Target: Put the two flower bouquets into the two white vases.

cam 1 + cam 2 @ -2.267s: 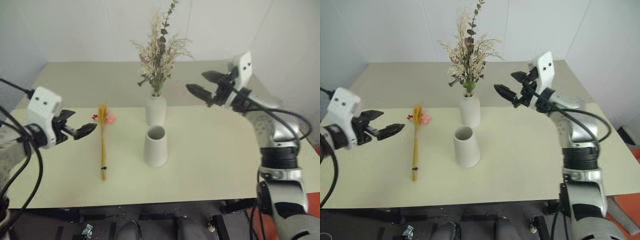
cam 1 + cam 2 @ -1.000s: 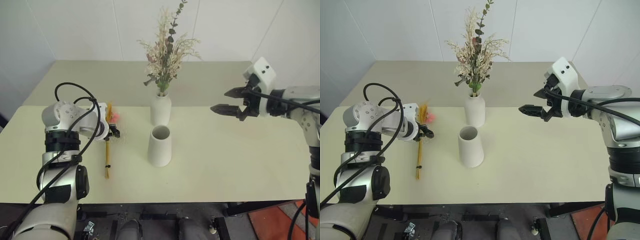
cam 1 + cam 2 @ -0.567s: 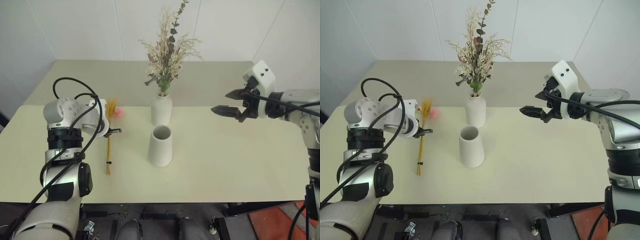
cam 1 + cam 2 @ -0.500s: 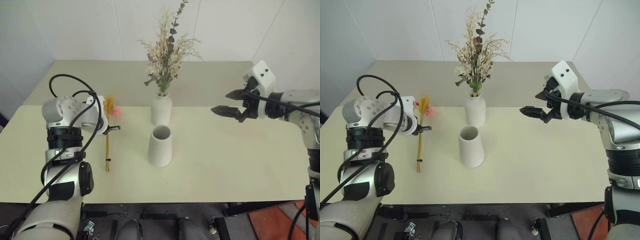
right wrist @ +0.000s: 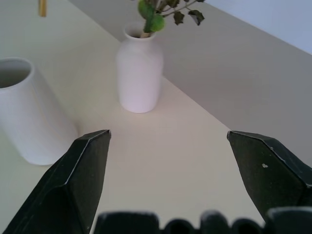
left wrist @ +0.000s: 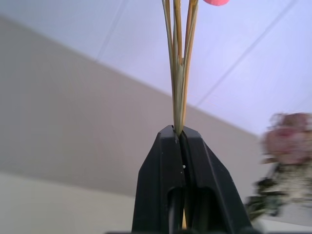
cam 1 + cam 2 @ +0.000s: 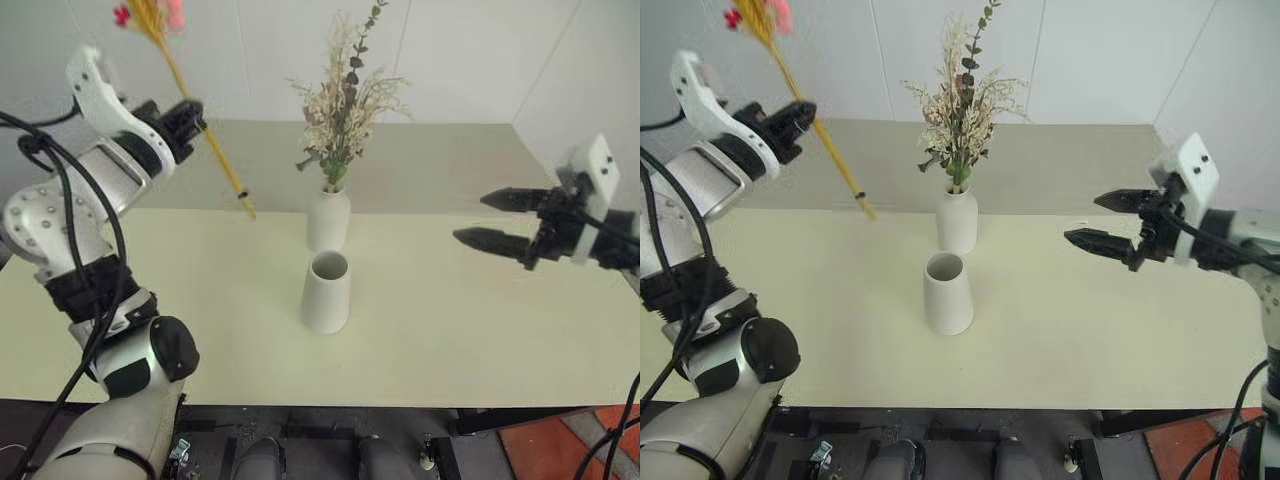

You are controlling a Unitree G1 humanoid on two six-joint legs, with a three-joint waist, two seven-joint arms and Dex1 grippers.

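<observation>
The wheat bunch [image 7: 190, 85] is clamped in the left gripper [image 7: 185, 115], raised left of the empty cone vase [image 7: 326, 292]; its stems must next be lowered into that mouth. The right gripper [image 7: 495, 222] is spread wide, empty.

**Wheat bunch aloft on the left, bushy spray standing in the bottle vase**

The left gripper [image 7: 798, 113] is raised high at the table's left, its fingers pinched on the wheat stalk bunch [image 7: 810, 120]; the bunch slants, red and pink blooms up at the top edge, cut ends pointing down toward the table [image 7: 1060, 330] without touching it; the bushy bouquet [image 7: 960, 105] stands upright in the narrow-necked vase [image 7: 956, 222]; just in front of that vase stands the wide-mouthed vase [image 7: 946, 293], nothing in it; the right gripper [image 7: 1102, 222] hovers over the table's right side, fingers spread apart, holding nothing, pointing toward the vases.
</observation>
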